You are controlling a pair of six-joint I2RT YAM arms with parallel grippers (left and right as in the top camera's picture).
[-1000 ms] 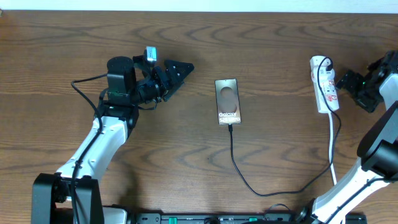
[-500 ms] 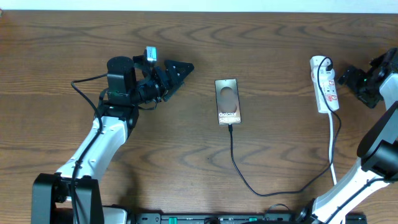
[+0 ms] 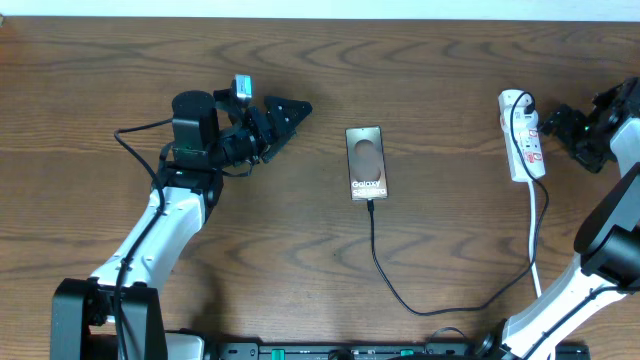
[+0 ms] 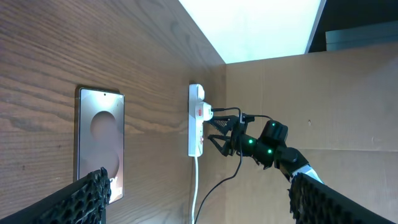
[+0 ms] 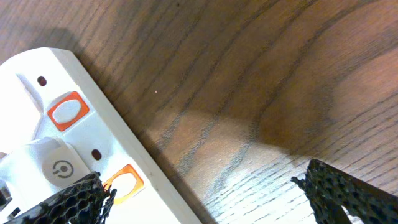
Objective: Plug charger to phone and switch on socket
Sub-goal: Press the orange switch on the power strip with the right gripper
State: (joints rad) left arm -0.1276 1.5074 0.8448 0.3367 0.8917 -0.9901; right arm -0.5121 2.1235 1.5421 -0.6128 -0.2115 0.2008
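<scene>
The phone (image 3: pixel 366 162) lies face up at the table's middle; it also shows in the left wrist view (image 4: pixel 99 143). The charger's thin black cable (image 3: pixel 385 280) runs from the phone's near edge, where its tip (image 3: pixel 371 203) meets the phone, round to a black plug in the far end of the socket (image 3: pixel 523 140), a white power strip. My right gripper (image 3: pixel 556 124) is open, just right of the strip, holding nothing. In the right wrist view (image 5: pixel 205 196) the strip (image 5: pixel 74 143) with its orange switches lies by the left finger. My left gripper (image 3: pixel 287 110) is open and empty, left of the phone.
The strip's white cord (image 3: pixel 535 235) runs toward the table's near edge. The left wrist view shows the strip (image 4: pixel 196 121) and my right gripper (image 4: pixel 224 127) beside it. The table's far edge lies just beyond the strip.
My right gripper has shifted slightly toward the far side, staying beside the strip. The left arm, phone and cable have not moved.
</scene>
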